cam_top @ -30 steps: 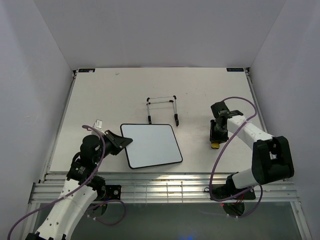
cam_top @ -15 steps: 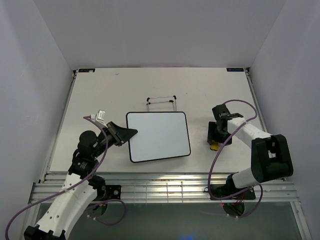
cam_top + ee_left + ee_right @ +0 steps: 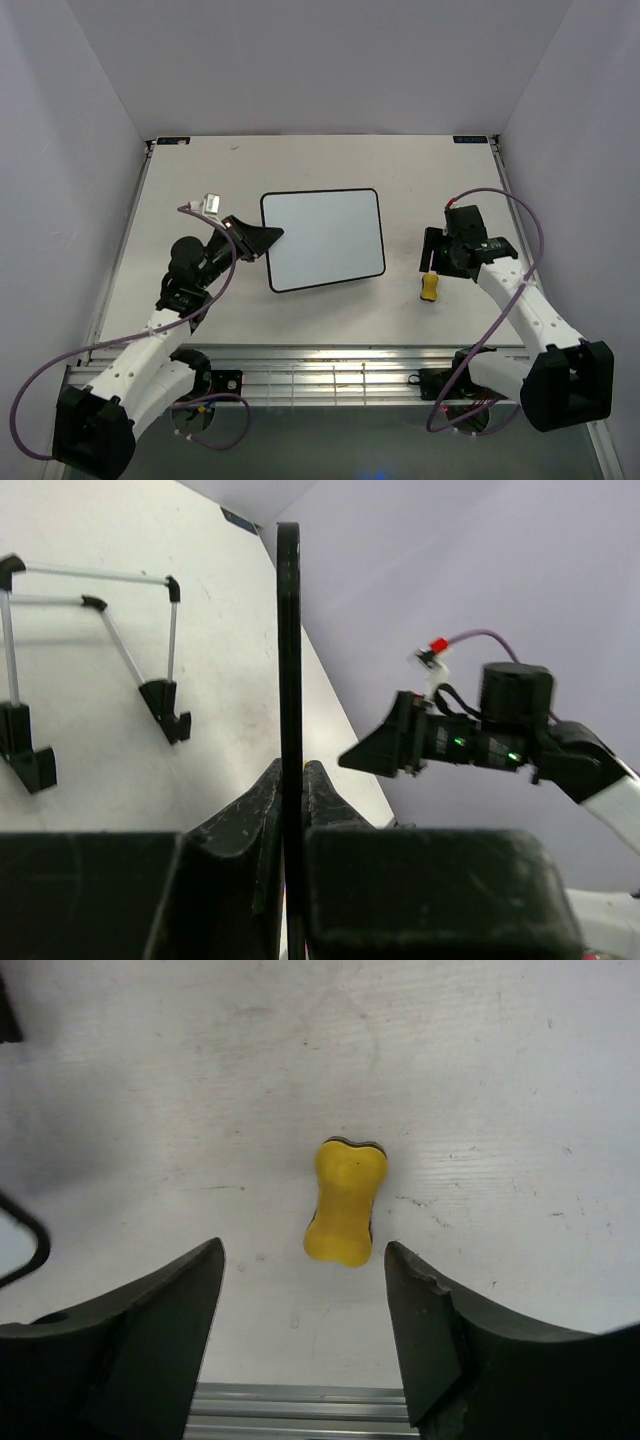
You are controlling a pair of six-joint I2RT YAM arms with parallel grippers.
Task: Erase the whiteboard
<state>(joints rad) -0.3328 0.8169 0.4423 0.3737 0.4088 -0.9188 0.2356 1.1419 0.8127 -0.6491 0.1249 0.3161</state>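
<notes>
White, with a thin black rim and rounded corners, the whiteboard (image 3: 325,238) occupies the centre of the overhead view. Its face shows plain white. Its long sides run roughly left to right across the frame, with a slight tilt.

My left gripper (image 3: 266,238) is clamped on the left short edge of the board, about midway along that edge. In the left wrist view the board appears edge-on as a narrow black strip running vertically through the middle of the frame. My two fingers (image 3: 255,810) press against it from either side at the bottom of the frame. The wire stand (image 3: 95,630) rests on the table (image 3: 200,180) in the upper left of that view, to the left of the strip. My right arm (image 3: 480,740) shows to the right of the strip.

My right gripper (image 3: 303,1250) has its jaws spread wide and grips nothing. In the right wrist view the yellow eraser (image 3: 346,1200) lies flat on the table at the centre of the frame, in line with the gap between the fingers and touching neither finger. In the overhead view the eraser lies in the right half of the frame, just below the right gripper and well apart from the lower right corner of the board.
</notes>
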